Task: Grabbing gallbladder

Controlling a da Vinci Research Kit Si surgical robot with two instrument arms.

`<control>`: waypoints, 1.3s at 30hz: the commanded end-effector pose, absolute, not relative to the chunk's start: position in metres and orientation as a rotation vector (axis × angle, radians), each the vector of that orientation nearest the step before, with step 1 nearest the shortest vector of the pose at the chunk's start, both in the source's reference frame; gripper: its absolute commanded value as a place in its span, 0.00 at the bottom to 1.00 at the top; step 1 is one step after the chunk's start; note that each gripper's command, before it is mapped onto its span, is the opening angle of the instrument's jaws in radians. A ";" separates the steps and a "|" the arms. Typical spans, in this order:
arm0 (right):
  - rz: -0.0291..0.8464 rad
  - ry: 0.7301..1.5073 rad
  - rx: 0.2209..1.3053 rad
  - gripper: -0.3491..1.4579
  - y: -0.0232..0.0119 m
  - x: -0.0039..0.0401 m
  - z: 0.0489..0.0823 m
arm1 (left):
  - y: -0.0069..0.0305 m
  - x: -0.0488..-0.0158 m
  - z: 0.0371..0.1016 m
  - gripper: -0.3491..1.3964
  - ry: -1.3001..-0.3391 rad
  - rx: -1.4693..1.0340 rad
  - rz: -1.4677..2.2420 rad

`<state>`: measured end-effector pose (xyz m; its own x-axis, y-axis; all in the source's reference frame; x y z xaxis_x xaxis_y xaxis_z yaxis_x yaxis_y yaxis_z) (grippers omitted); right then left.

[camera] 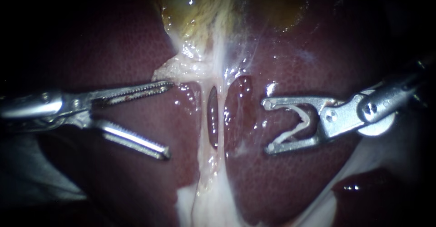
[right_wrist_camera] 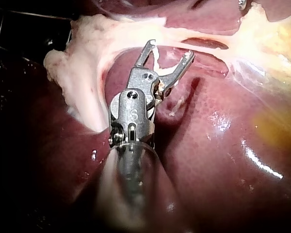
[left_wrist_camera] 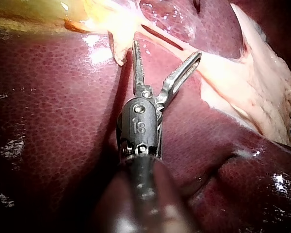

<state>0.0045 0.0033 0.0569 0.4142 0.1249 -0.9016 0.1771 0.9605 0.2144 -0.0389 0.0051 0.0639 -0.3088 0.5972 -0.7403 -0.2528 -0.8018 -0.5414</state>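
Wet, dark liver [camera: 113, 50] fills the endoscope view. The yellowish gallbladder [camera: 195, 9] sits at the top, with my left instrument [camera: 168, 118] and right instrument [camera: 268, 126] both spread-jawed, the left empty, the right holding an open white clip. Left wrist: one jaw lies just beside the gallbladder's pale fringe [left_wrist_camera: 119, 48]. Right wrist: the gallbladder is well aside. I judge it soft, slippery and tearable, so I'd grip the fringe.

Right instrument [right_wrist_camera: 170, 52] pincer spread, over liver [right_wrist_camera: 218, 145].
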 end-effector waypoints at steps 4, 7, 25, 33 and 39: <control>-0.033 1.148 0.296 0.47 0.0033 0.0045 0.0568 | 0.0053 -0.0388 0.0638 0.86 -0.448 -1.412 2.136; -0.034 1.148 0.296 0.47 0.0033 0.0045 0.0568 | 0.0062 -0.0384 0.0634 0.86 -0.452 -1.412 2.134; -0.034 1.149 0.297 0.47 0.0032 0.0045 0.0567 | 0.0122 -0.0377 0.0669 0.80 -0.417 -1.358 2.097; -0.034 1.149 0.297 0.47 0.0032 0.0045 0.0567 | 0.0113 -0.0383 0.0682 0.74 -0.433 -1.331 2.058; -0.034 1.149 0.297 0.47 0.0032 0.0046 0.0567 | 0.0109 -0.0382 0.0681 0.63 -0.445 -1.322 2.046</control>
